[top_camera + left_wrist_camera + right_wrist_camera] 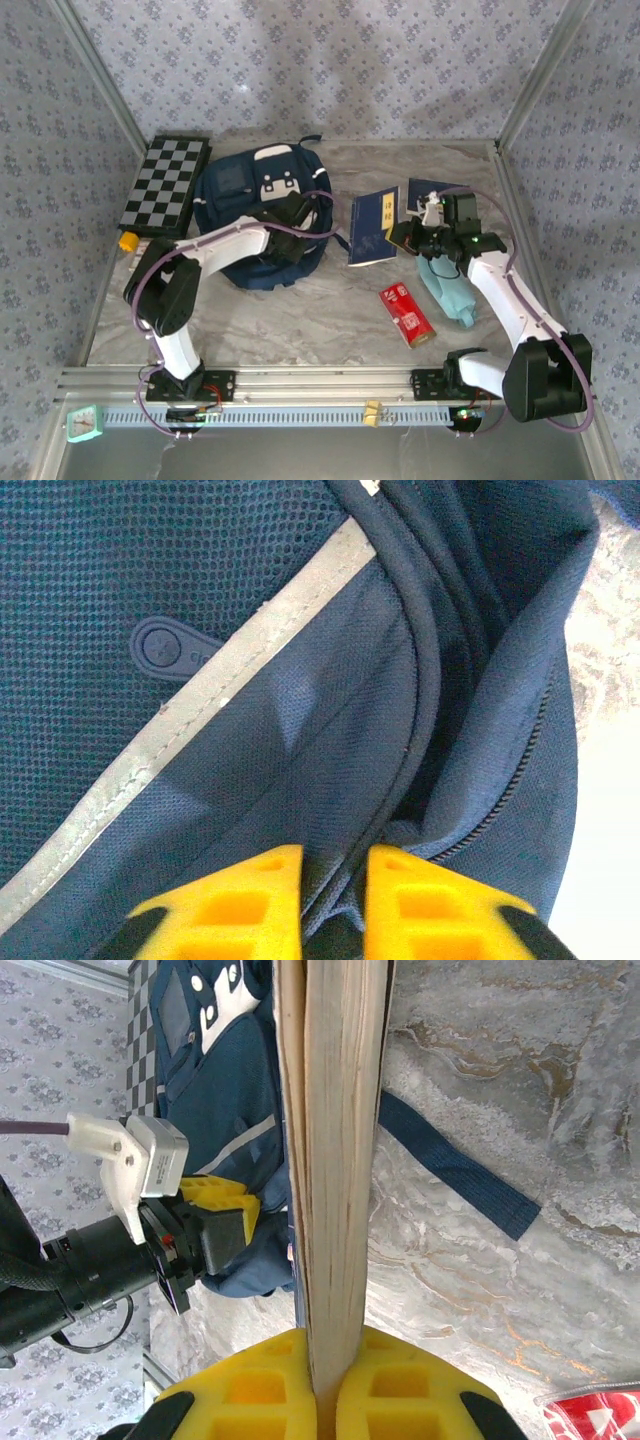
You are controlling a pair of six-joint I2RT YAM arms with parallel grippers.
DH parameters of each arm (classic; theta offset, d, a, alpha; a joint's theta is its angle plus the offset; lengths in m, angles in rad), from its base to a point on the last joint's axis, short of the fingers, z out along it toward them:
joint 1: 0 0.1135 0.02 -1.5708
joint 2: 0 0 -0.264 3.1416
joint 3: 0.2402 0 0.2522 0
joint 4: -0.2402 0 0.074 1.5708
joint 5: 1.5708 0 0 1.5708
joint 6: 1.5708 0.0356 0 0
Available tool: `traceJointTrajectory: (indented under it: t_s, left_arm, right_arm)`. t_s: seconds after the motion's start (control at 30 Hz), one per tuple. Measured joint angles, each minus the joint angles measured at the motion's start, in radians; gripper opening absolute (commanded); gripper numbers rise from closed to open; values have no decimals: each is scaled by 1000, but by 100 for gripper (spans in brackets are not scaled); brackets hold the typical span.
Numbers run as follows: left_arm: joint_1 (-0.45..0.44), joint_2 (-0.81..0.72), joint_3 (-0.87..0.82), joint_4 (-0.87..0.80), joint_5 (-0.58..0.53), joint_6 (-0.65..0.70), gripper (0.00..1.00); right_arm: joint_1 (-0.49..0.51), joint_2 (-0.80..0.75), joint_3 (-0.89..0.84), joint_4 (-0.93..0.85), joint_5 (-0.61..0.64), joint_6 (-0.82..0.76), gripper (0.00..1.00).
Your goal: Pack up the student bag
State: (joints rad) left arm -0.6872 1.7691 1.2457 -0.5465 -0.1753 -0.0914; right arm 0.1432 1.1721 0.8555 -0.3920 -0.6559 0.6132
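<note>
Jaws, left gripper point(335, 868): pinched almost together on a fold of the student bag point(232, 188), right beside its zipper.
Jaws, right gripper point(323, 1352): clamped on a navy booklet point(335, 1110), held edge-on so its cream page edges face the wrist camera.
Chessboard point(165, 185): flat in the far left corner of the table point(300, 320), its right edge against the bag.
Yellow piece point(128, 241): small, at the chessboard's near left corner.
Student bag: lying flat by the far edge, left of centre, with its white patches toward the far edge. The left arm reaches over its near half.
Strap point(455, 1170): flat on the table, just right of the bag.
Second booklet point(432, 188): by the far edge, behind the right gripper.
Red packet point(407, 314): right of centre, toward the near edge.
Teal pouch point(450, 290): just right of the red packet, under the right arm.
</note>
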Motion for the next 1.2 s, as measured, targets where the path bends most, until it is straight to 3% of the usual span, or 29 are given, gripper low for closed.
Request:
traceJointTrajectory:
  t_s: [0.07,0.3,0.63,0.93,1.2]
  left_arm:
    - [0,13,21,-3,5,3,0]
    - [-14,42,81,-19,34,-8,0]
    - [-160,105,288,-131,57,-94,0]
    - [-138,58,336,-194,53,-119,0]
    - [-136,130,365,-243,94,-85,33]
  right_arm:
    - [-6,-2,-7,1,-6,1,0]
    - [-35,-12,-21,2,-17,3,0]
    - [-100,-33,-31,2,-40,3,0]
    - [-111,-43,-46,2,-74,3,0]
    - [-133,-62,-51,-3,-78,3,0]
